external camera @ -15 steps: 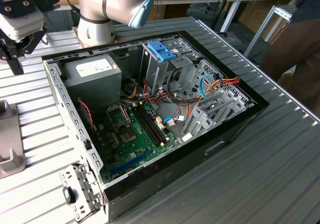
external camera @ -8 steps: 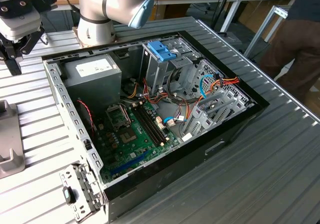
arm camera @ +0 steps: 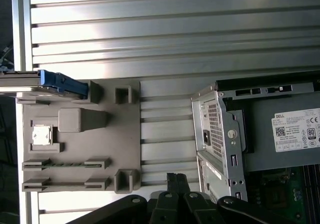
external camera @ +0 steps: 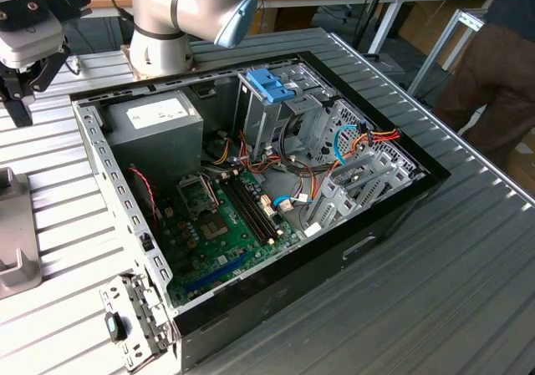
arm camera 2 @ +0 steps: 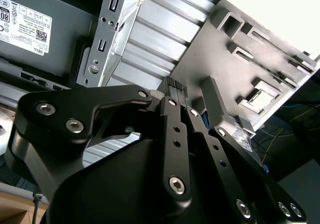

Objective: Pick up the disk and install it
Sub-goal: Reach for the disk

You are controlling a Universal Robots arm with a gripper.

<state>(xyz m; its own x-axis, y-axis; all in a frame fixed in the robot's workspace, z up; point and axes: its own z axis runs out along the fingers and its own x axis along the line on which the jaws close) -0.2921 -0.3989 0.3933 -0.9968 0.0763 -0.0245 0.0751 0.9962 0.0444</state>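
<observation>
The disk [arm camera: 60,82] stands on edge in a slot at one corner of a grey plastic fixture [arm camera: 80,134]. Its light-blue carrier end shows, and its thin grey body runs off the picture's edge. My gripper [arm camera: 176,178] hovers above the ribbed table between that fixture and the open computer case [arm camera: 220,134], well apart from the disk. Its two black fingers are pressed together with nothing between them, as the second wrist view also shows at the gripper [arm camera 2: 176,86]. In the exterior view the gripper [external camera: 18,99] hangs at the far left, beyond the case's rear corner.
The open computer case [external camera: 401,200] lies on the ribbed metal table [external camera: 468,291], with a motherboard, cables and a tall drive cage topped by a blue-handled carrier [external camera: 272,84]. The arm's base [external camera: 159,32] stands behind it. A person's legs [external camera: 493,74] are at the exterior view's right.
</observation>
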